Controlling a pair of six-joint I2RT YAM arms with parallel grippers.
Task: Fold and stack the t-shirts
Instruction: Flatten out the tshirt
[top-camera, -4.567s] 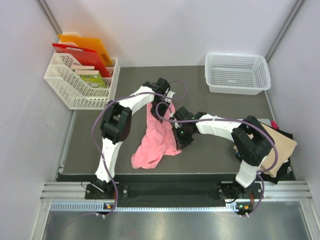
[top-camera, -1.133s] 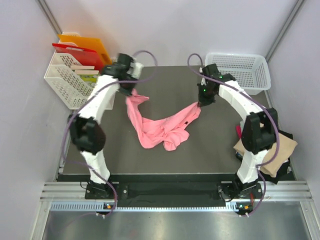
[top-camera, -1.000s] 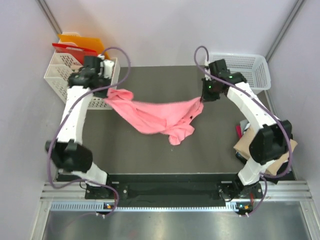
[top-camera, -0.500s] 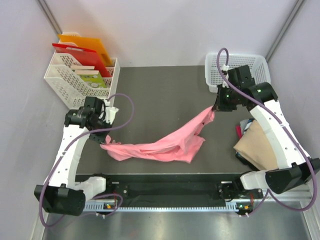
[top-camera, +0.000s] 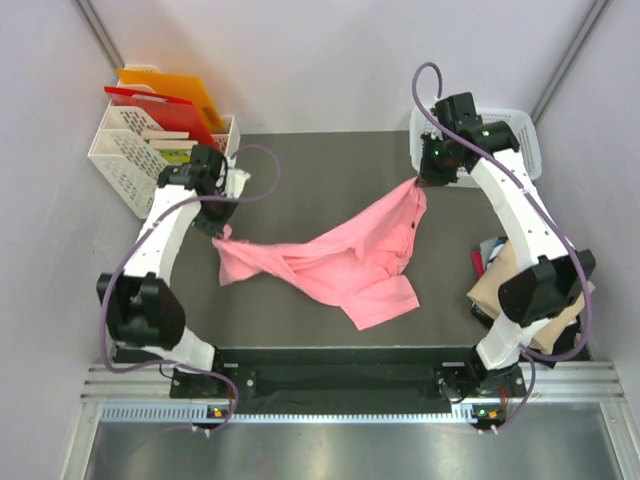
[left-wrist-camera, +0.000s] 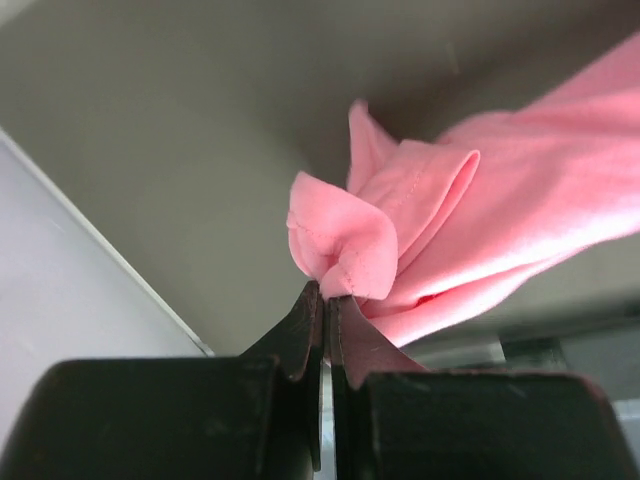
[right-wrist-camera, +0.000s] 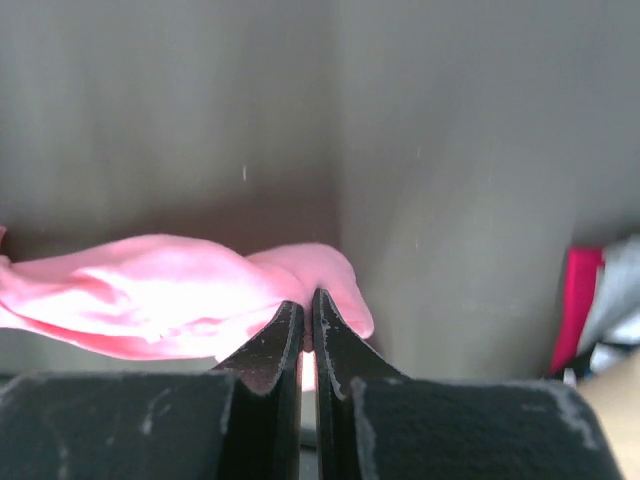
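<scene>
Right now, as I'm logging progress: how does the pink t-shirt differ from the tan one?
The pink t-shirt is unfolded and stretched over the table; the tan t-shirt lies flat at the right edge. The left hand and right hand each pinch the pink one; nothing grips the tan one. Both are plain cloth.

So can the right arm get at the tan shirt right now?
Probably not: the right gripper is shut on the pink shirt, and its own elbow hangs over the tan shirt.

No writing or number can be read; the booklet covers (top-camera: 186, 156) in the far-left rack (top-camera: 150, 195) are too small to make out
</scene>
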